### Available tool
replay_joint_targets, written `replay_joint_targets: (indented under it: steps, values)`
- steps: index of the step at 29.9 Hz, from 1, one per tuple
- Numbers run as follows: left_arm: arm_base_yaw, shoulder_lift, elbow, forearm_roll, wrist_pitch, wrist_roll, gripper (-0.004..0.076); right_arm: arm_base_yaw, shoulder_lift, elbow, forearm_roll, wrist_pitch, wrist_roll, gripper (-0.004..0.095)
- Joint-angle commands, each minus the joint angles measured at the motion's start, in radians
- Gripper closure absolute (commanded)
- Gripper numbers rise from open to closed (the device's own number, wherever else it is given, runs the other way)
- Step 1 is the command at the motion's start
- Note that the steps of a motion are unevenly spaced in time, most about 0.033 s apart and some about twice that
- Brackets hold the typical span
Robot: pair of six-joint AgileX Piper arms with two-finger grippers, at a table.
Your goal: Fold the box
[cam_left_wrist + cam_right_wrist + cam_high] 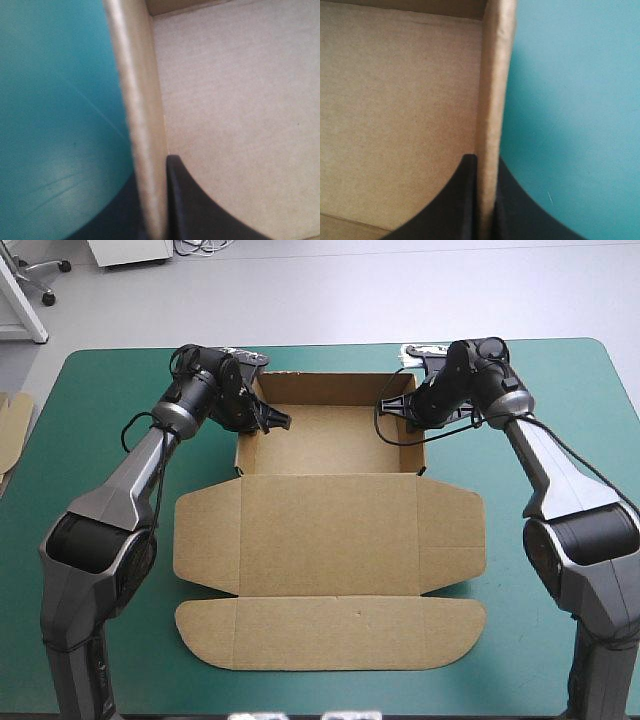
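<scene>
The brown box (330, 530) lies mid-table as an open tray at the far side, its lid and flaps flat toward the near edge. My left gripper (262, 418) pinches the tray's left wall (140, 115), one black finger (195, 205) inside the tray and one outside over the teal-green cover. My right gripper (400, 412) is shut on the right wall (492, 100) in the same way, with a black finger (452, 205) inside the tray. Both walls stand upright. The tray floor (240, 100) shows bare.
More brown board (12, 430) pokes in at the table's left edge. The teal-green cover (100, 540) shows on both sides of the box and along the near edge.
</scene>
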Motion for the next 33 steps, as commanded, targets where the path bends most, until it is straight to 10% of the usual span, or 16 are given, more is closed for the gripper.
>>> replay_joint_targets:
  steps: [1, 33]
  values:
    - [-0.003, -0.044, -0.029, 0.058, -0.045, 0.008, 0.0738, 0.004, -0.021, -0.031, -0.015, 0.048, -0.035, 0.0920]
    - [0.025, 0.065, -0.029, 0.027, -0.104, -0.084, 0.0738, 0.027, 0.070, -0.089, -0.107, 0.059, 0.006, 0.0921]
